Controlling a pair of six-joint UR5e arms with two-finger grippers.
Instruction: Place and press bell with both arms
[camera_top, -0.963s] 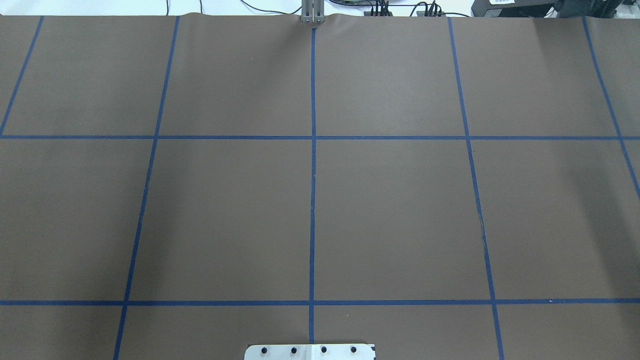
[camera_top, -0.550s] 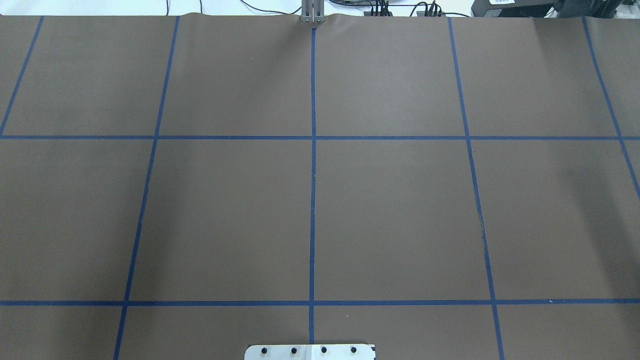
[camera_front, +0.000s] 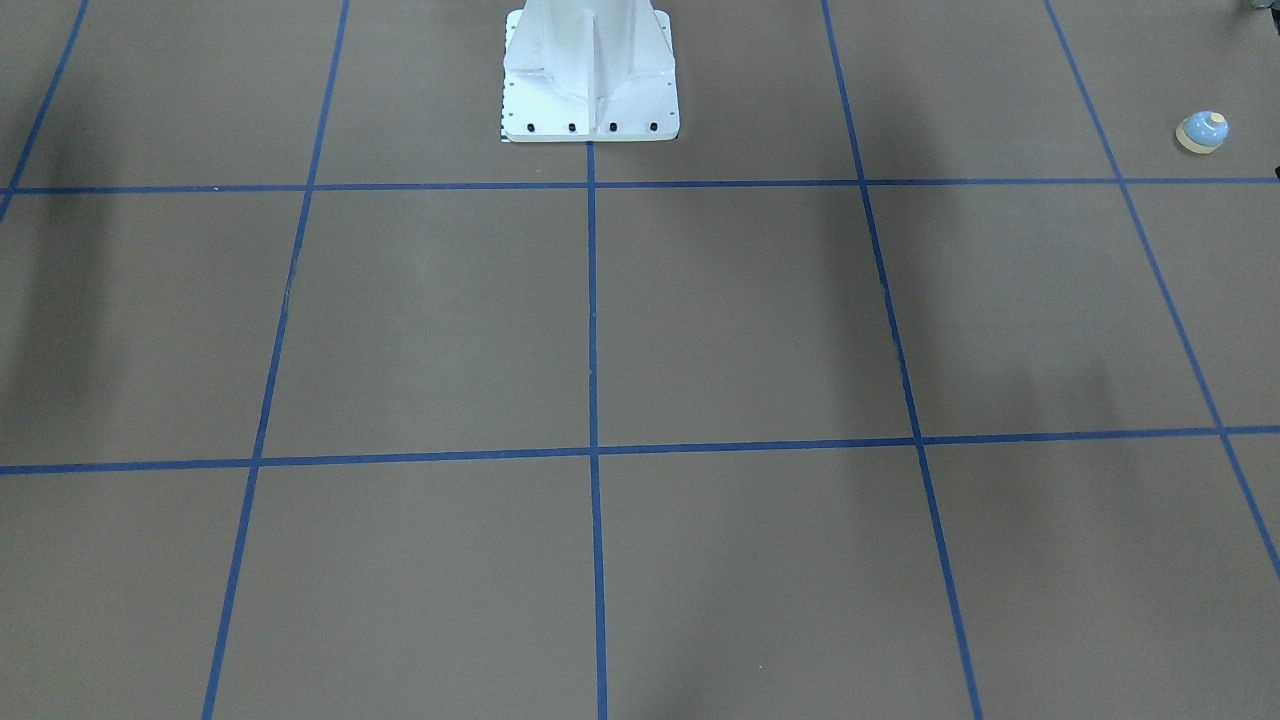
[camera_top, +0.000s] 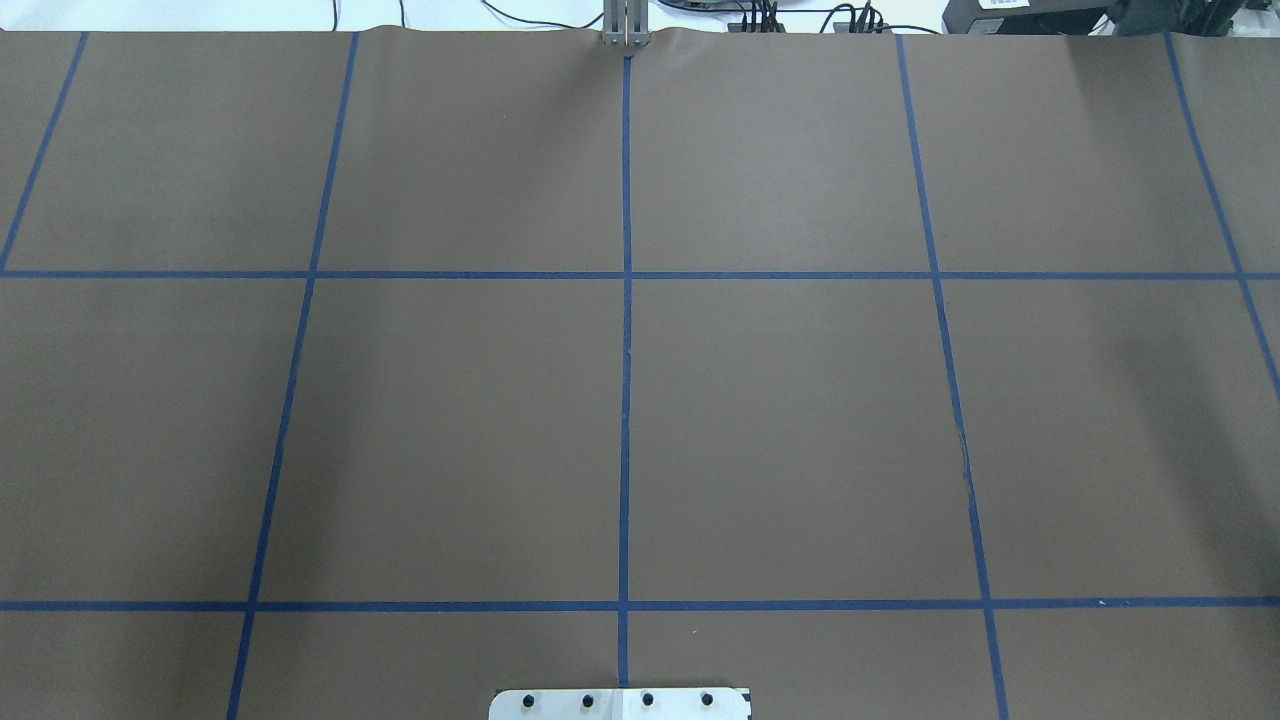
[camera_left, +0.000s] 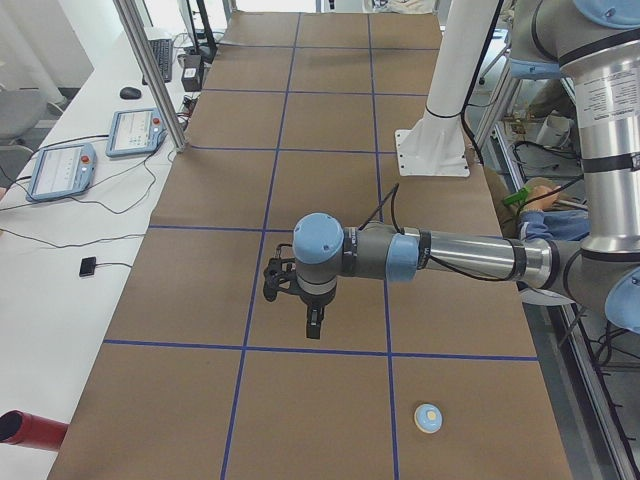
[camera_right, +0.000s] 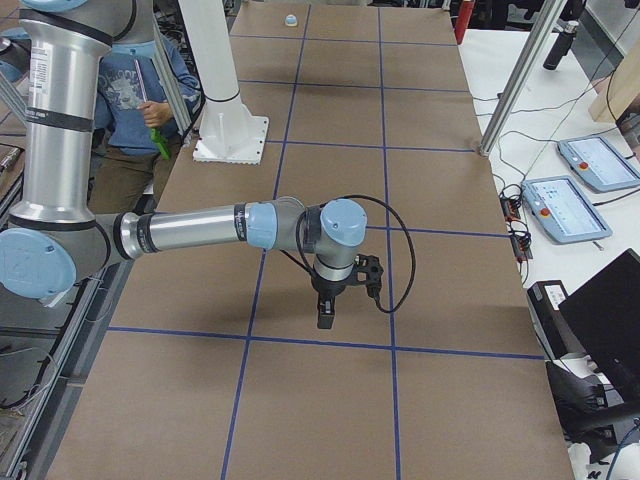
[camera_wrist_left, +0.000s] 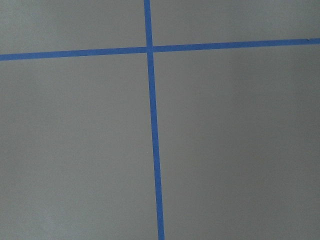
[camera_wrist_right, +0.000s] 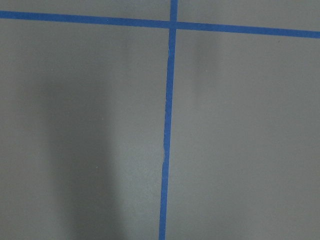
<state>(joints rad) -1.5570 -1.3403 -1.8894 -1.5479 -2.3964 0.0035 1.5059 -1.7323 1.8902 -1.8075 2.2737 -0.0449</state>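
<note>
1. Left gripper (camera_left: 313, 325) hangs pointing down over table (camera_left: 200, 250); can't tell if jaws are apart or together
2. Right gripper (camera_right: 326, 312) same pose, jaws can't be told either
3. Bell (camera_left: 429, 418) upright on table, well apart from left jaws, far from right jaws

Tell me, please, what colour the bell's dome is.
Light blue; the bell shows best in the front-facing view.

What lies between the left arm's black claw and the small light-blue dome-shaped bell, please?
Only brown paper crossed by blue tape, per the exterior left view.
</note>
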